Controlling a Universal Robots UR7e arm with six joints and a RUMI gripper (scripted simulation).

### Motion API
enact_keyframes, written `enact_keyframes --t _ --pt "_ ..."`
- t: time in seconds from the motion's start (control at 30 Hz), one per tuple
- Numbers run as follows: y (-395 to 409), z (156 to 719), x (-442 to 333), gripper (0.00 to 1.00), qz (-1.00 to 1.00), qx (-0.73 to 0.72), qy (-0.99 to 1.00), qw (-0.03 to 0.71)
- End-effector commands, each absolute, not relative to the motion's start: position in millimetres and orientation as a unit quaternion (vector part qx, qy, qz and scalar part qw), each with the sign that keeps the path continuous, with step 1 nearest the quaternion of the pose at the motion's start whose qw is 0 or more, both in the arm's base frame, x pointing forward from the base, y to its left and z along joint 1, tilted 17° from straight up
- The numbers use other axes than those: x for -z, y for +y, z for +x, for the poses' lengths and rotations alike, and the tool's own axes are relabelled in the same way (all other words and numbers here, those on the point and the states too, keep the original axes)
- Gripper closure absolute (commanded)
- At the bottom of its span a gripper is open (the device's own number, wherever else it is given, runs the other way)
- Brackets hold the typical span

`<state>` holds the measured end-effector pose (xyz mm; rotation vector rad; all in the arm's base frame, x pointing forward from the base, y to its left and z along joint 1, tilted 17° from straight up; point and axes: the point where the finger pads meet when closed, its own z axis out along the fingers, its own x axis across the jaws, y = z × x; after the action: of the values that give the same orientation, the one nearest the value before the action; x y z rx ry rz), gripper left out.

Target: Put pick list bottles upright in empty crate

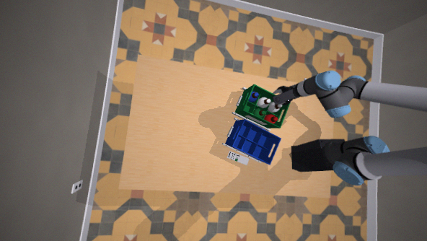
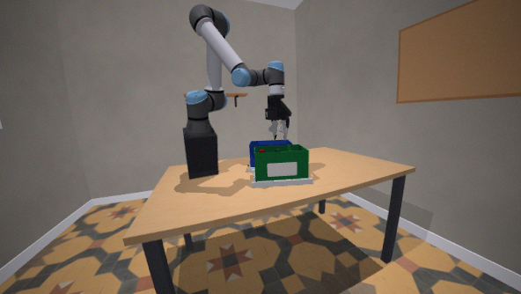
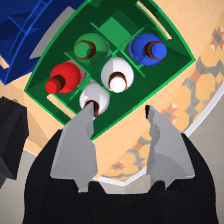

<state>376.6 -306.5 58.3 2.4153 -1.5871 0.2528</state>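
Observation:
The green crate (image 1: 283,121) (image 2: 282,157) (image 3: 167,75) holds a blue bottle (image 1: 254,96) (image 3: 145,49), a green bottle (image 1: 260,112) (image 3: 95,47), a red bottle (image 1: 270,118) (image 3: 69,76) and two white bottles, one white bottle (image 1: 263,102) (image 3: 117,72) near the middle and one white bottle (image 1: 274,107) (image 3: 95,97) at the end beside the red one. The blue crate (image 1: 265,146) (image 2: 253,155) stands beside it, empty. The pick list (image 1: 242,159) lies by the blue crate, its lines too small to read. My gripper (image 2: 280,138) (image 3: 120,104) is partly open and empty, above the end white bottle, its left finger overlapping that neck in the wrist view.
White strips lie along the outer sides of both crates. The robot's black base (image 1: 310,155) (image 2: 201,154) stands on the table (image 1: 173,126) (image 2: 352,167) near the crates. One compartment of the green crate, between the blue and green bottles, is empty.

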Motion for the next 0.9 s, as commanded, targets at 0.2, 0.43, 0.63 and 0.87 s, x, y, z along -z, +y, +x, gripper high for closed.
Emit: enact_keyframes --t 0.2,0.43,0.63,0.87 --pt "-308 377 -56 0.62 0.831 -0.088 -0.536 0.119" --pt "-311 377 -47 0.62 0.831 -0.088 -0.536 0.119" --pt "-313 377 -39 0.62 0.831 -0.088 -0.536 0.119" --pt "-315 377 -33 0.62 0.831 -0.088 -0.536 0.119"
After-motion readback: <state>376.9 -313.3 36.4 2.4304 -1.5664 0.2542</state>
